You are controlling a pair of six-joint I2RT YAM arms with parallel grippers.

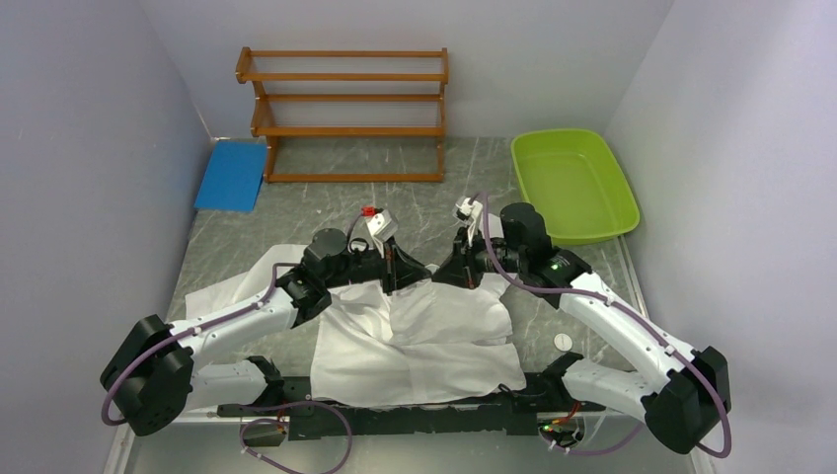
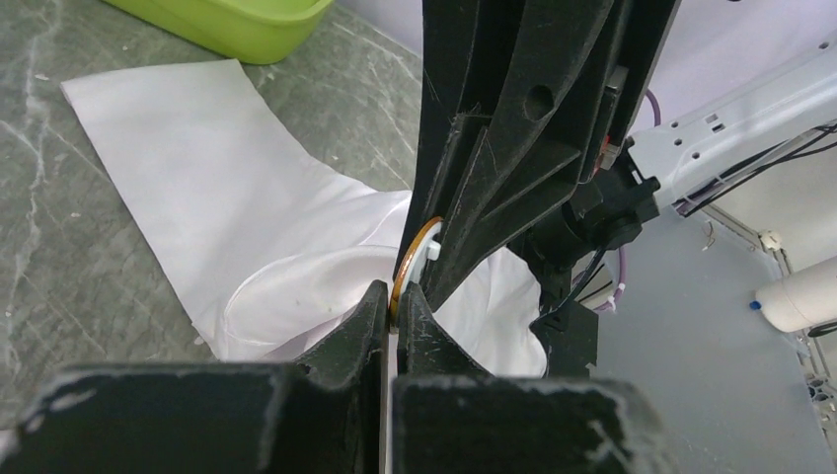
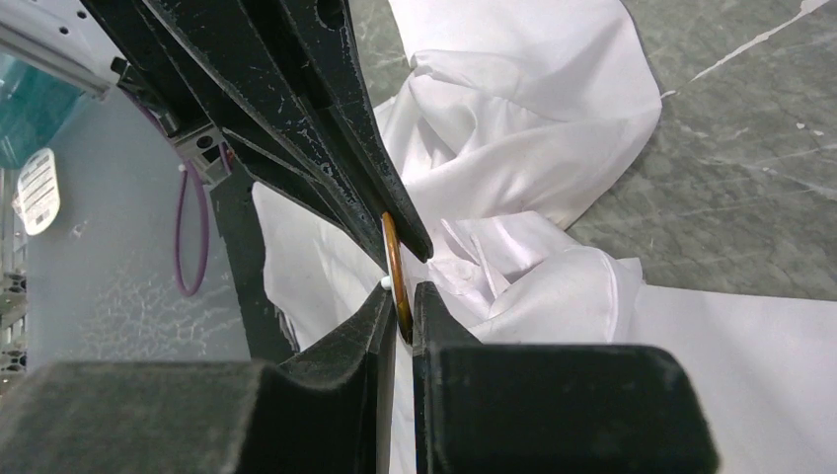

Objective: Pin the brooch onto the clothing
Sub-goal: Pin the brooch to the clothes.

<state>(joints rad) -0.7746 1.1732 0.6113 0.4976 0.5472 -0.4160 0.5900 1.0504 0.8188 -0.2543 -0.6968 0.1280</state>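
Note:
The clothing, a white crumpled shirt, lies spread on the grey table between my two arms. The brooch is a thin round disc with a copper-coloured rim and a white part, seen edge-on and held well above the fabric. My left gripper is shut on its lower rim. My right gripper is shut on the same brooch from the opposite side. Each wrist view shows the other arm's fingers reaching in from above, tip to tip. In the top view the brooch is hidden behind the two wrists.
A green plastic tub stands at the back right and a wooden rack at the back wall. A blue pad lies flat at the back left. A small white disc lies on the table right of the shirt.

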